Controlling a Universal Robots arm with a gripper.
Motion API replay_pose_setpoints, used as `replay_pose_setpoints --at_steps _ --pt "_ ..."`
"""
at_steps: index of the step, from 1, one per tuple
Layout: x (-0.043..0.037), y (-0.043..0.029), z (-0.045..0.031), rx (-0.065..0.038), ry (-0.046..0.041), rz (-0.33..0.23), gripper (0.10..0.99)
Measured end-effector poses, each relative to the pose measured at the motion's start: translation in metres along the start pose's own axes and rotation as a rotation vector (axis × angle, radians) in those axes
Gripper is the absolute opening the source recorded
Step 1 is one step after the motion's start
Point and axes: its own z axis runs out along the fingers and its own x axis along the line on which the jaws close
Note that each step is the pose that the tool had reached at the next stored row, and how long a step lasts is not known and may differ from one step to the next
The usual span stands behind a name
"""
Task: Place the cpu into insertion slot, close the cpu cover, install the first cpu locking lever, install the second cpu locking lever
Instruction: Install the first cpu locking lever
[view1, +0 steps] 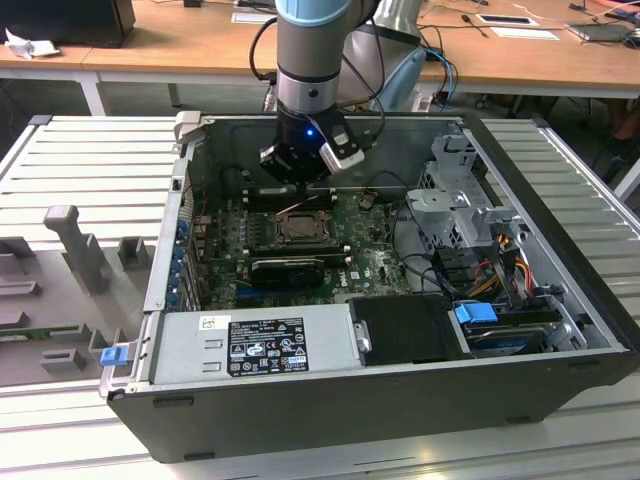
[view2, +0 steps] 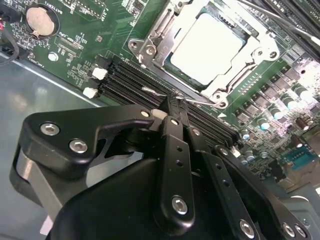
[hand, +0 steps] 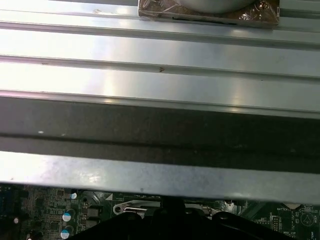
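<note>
A large open computer case (view1: 560, 330) is lying on its side on a ribbed metal desk (view1: 90, 160), its wide opening facing up so the green motherboard (view1: 360, 255) inside is reachable from above. The arm (view1: 312, 60) is hanging almost straight down into the case from the far side, its wrist vertical over the board's middle. In the second wrist view the cpu (view2: 207, 47) is already sitting flat in the insertion slot (view2: 252, 37), its pale metal top facing up, and the cpu cover (view2: 175, 30) is lying down around it as a silvery frame, so the chip shows through its square opening. The hand (view2: 175, 102) is pointing down just beside the far edge of the socket, over the black memory slots (view2: 130, 82). Its fingertips are drawn together, and they seem to be pinching or pressing a thin wire locking lever (view2: 160, 92) that is running along that edge, though whether it is truly gripped is hard to judge. In the exterior view the hand (view1: 300, 190) is hovering just over the socket's far side.
</note>
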Motion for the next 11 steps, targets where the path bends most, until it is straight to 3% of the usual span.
replay_pose_setpoints --at_steps 7,11 --pt "-0.0113 -0.0005 0.0058 0.0 0.0015 -0.014 0.106" --pt "-0.0125 -0.0008 0.0083 0.0 0.0022 -0.02 0.106"
